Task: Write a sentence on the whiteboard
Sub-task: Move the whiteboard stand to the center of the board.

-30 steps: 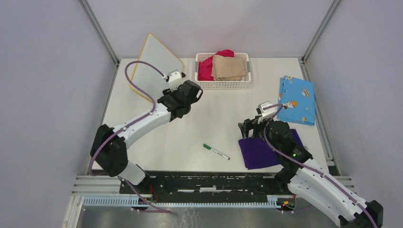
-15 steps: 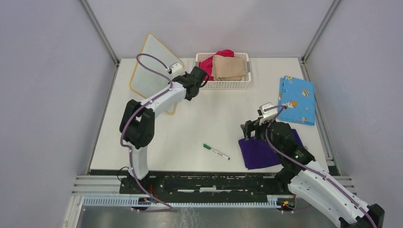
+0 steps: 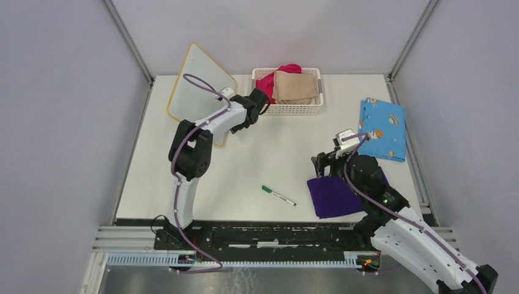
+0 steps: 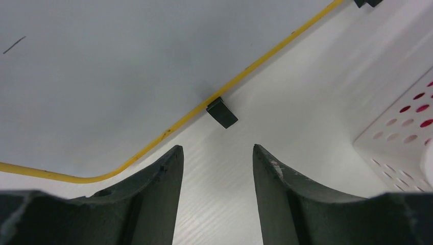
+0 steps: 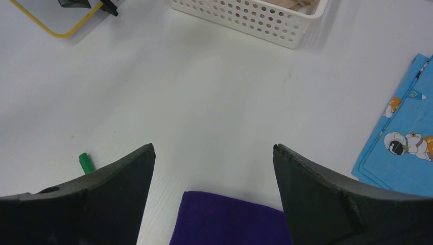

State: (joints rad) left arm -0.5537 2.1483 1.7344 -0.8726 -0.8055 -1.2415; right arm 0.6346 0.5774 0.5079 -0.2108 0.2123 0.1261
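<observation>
Because the whiteboard (image 3: 199, 82) sits at the far left corner of the table (image 3: 269, 165), with its far corner raised at the back wall, any shove from the left gripper (image 4: 214, 153) could slide it or tip it over. That gripper hangs just beside the board's yellow-framed near edge, lined up with one black foot (image 4: 222, 113). Its jaws stand moderately apart with nothing between them. A pinch on so thin a frame would probably slip. The white basket (image 3: 287, 109) lies close on the other side, so a sideways swing could knock it.

The right gripper (image 5: 213, 148) is spread wide and empty, above the far edge of the purple cloth (image 3: 336, 195). The green marker (image 3: 278, 196) lies well apart from both grippers, near the front middle of the table. It is round and may roll away from a careless pinch. No sentence shows on the board, only a short dark stroke (image 4: 14, 45) in the left wrist view, so the writing is judged not yet begun. The views show that the board is propped, not lying flat.

Counted:
- one whiteboard, with two black feet
- one marker
- one basket holding two folded cloths, red and tan
- one purple cloth
- one blue printed cloth (image 3: 382, 128)
- two arms
</observation>
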